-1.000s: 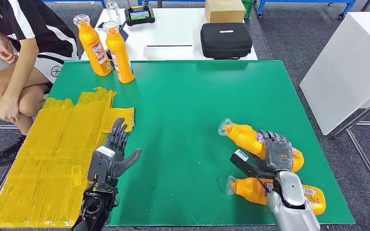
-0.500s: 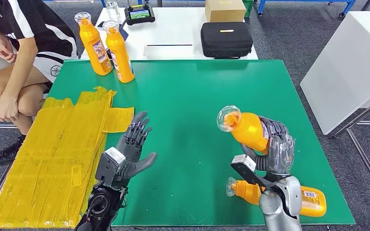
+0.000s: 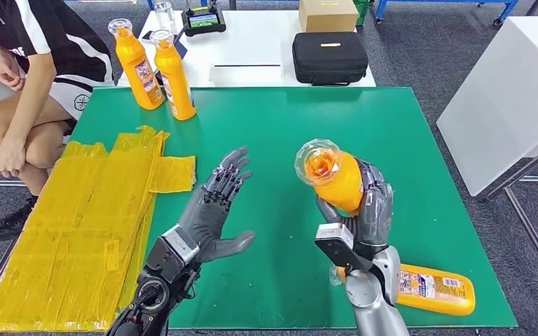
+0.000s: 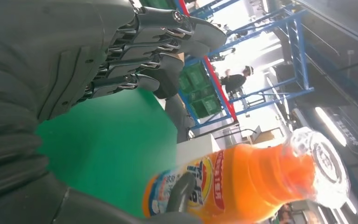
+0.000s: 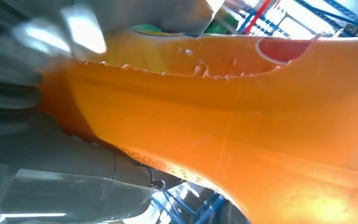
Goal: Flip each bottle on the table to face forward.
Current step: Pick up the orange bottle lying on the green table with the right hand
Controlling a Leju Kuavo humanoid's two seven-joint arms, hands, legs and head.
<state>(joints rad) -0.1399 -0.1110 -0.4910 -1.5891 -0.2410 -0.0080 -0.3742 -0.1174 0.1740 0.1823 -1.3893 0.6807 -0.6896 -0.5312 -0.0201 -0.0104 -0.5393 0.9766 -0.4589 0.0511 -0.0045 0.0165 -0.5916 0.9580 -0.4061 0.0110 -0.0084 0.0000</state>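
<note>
My right hand (image 3: 371,210) grips an orange bottle (image 3: 330,176) and holds it raised above the green table (image 3: 287,126), its clear cap tilted up toward the camera. The same bottle (image 4: 242,182) shows in the left wrist view, and its orange body (image 5: 223,126) lies close in the right wrist view. My left hand (image 3: 214,206) is raised, fingers spread, holding nothing, just left of that bottle. A second orange bottle (image 3: 434,288) lies on its side by the table's front right edge. Two more orange bottles (image 3: 136,66) (image 3: 173,75) stand upright at the far left corner.
Yellow sheeting (image 3: 84,224) covers the table's left side. A person (image 3: 28,77) sits at the far left. Behind the table a white desk (image 3: 259,42) carries a black case (image 3: 329,57), a cardboard box (image 3: 327,14) and a small device (image 3: 203,19). A white cabinet (image 3: 511,91) stands at the right.
My right hand has lifted the bottle off the table and tipped its cap upward. My left hand has risen and moved right toward the bottle.
</note>
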